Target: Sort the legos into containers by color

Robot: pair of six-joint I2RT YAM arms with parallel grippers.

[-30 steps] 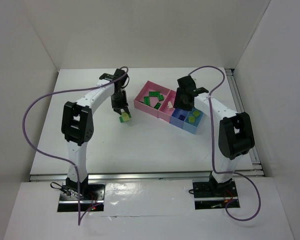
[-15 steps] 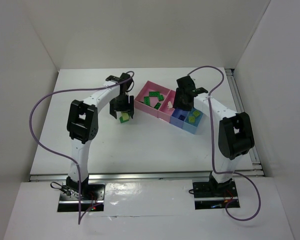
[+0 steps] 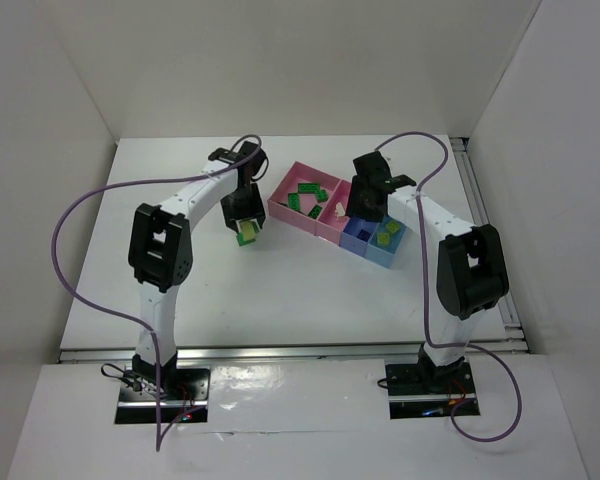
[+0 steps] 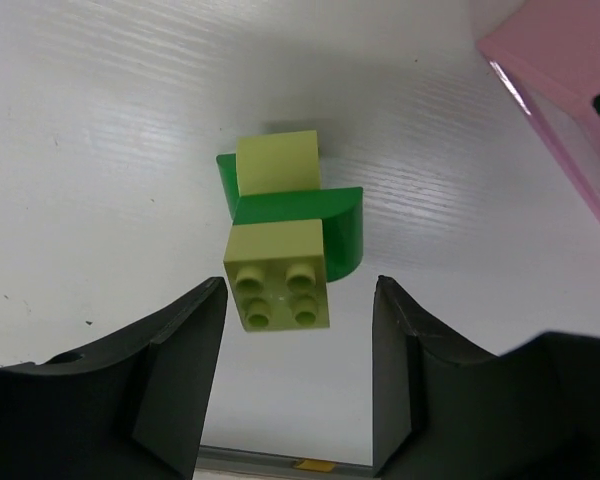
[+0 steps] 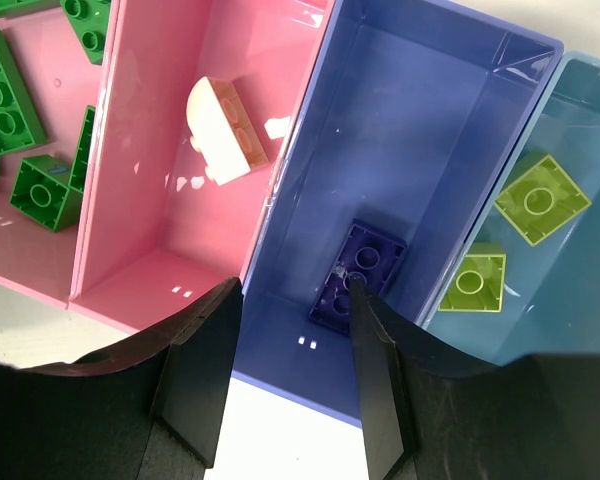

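Note:
A small cluster of legos lies on the white table: a yellow-green studded brick (image 4: 278, 273) joined to a dark green curved piece (image 4: 325, 215), with a second yellow-green block (image 4: 277, 162) behind. My left gripper (image 4: 298, 300) hangs over the cluster (image 3: 248, 234), open, its fingers on either side of the near brick without touching it. My right gripper (image 5: 292, 300) is open and empty above the blue bin (image 5: 420, 120), which holds a dark blue brick (image 5: 360, 272). The narrow pink bin (image 5: 150, 270) holds a beige brick (image 5: 225, 130). Two yellow-green bricks (image 5: 540, 197) lie in the light blue bin (image 5: 580, 100).
The wide pink bin (image 3: 280, 205) holds several dark green bricks (image 3: 306, 194). Its corner (image 4: 560, 90) shows at the upper right of the left wrist view. White walls close in the table on three sides, and purple cables loop over both arms.
My left gripper's jaws spread wide, then came partly together around the cluster, while the wrist turned. The cluster stayed in place on the table. The right arm has not moved.

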